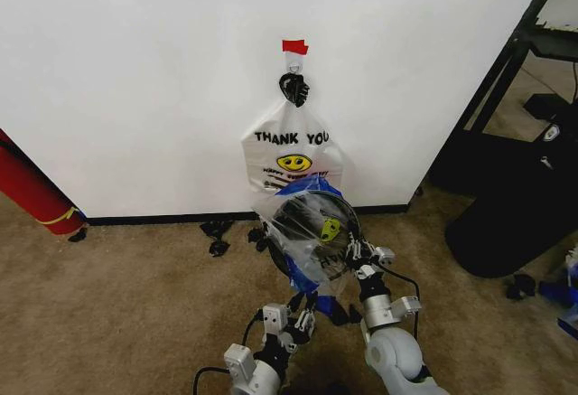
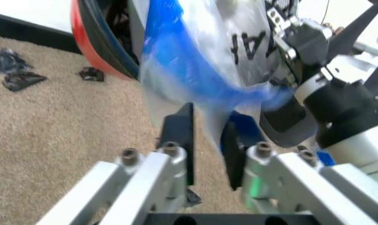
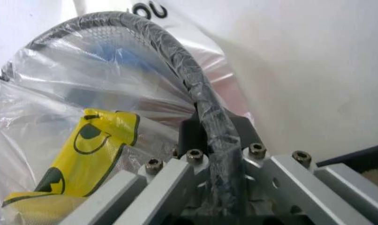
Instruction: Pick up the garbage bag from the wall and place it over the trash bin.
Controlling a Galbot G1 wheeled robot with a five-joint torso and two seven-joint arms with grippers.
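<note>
A white wall (image 1: 135, 79) with a black baseboard rises behind a tan carpeted floor (image 1: 117, 305). High on the wall, under a strip of red tape (image 1: 294, 47), a small hook (image 1: 293, 68) holds an opaque white "THANK YOU" bag (image 1: 291, 155) with a yellow smiley. Just below and in front of it, the trash bin (image 1: 316, 219), a small round dark bin, is tipped so its open mouth faces the robot. The garbage bag (image 1: 312, 250), thin translucent plastic with blue patches, is draped across that mouth and hangs below it. The right gripper (image 3: 211, 136) has its fingers clenched on the bin's rim with bag film trapped underneath, apparently to pin the bag to the rim and steady the bin. The left gripper (image 2: 207, 145) sits low beside the right one, its fingers (image 2: 178, 140) close together around the hanging blue-and-clear film; whether they actually pinch it cannot be told. By the look of it, the bag is partly stretched over the bin, and the loose lower edge still needs drawing around the rim.
</note>
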